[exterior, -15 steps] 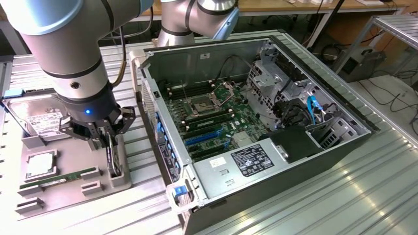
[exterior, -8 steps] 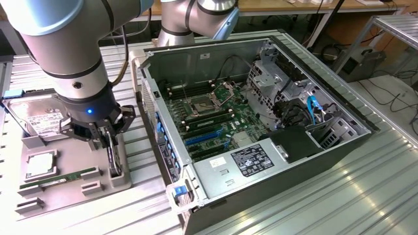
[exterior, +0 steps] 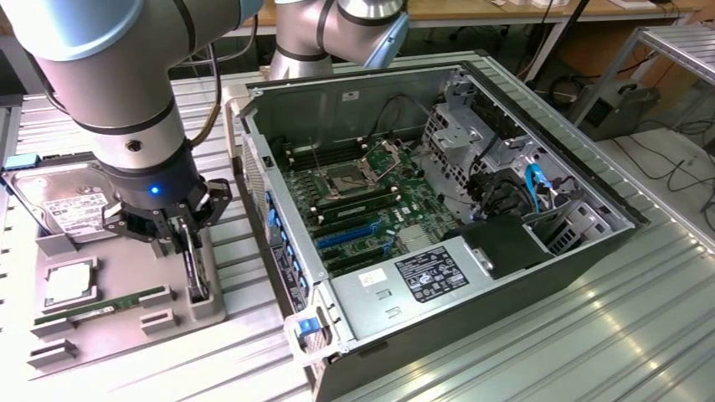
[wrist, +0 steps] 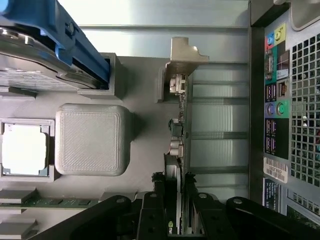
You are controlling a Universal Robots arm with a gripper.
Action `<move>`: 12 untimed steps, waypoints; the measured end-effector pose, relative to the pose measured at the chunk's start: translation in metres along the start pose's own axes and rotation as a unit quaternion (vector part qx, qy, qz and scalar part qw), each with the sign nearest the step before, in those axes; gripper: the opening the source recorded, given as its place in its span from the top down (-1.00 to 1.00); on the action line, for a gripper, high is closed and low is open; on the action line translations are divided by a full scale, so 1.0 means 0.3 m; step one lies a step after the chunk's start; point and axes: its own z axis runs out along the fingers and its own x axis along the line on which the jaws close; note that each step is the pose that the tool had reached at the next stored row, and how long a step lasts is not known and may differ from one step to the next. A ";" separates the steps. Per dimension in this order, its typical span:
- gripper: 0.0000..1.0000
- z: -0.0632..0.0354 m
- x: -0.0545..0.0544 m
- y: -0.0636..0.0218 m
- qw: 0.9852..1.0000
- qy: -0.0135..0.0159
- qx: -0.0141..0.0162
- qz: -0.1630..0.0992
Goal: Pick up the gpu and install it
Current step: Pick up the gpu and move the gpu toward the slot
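Observation:
The gpu [exterior: 200,275] stands on its edge in a slot of the grey holder tray [exterior: 112,339], at the exterior view's left. In the wrist view I look down its thin edge [wrist: 178,117], with small connectors along it. My gripper [exterior: 192,251] has come straight down onto the card's top. Its black fingers [wrist: 159,200] press close on both faces, so my gripper [wrist: 175,187] is shut on the gpu, which still sits in the holder. The open computer case [exterior: 581,180] lies to the right, with blue slots [exterior: 347,236] on its motherboard.
The tray also holds a silver hard drive [exterior: 67,205], a square processor [exterior: 69,285] and a green memory stick [exterior: 100,307]. The case's rear port panel [wrist: 280,100] stands close beside the tray. A second arm's base [exterior: 324,33] is behind the case.

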 end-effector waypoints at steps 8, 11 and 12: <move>0.47 -0.041 -0.002 0.002 1.000 0.000 0.000 0.000; 0.47 -0.066 -0.003 0.002 1.000 0.000 0.000 0.000; 0.47 -0.087 -0.003 0.003 1.000 0.000 0.000 0.000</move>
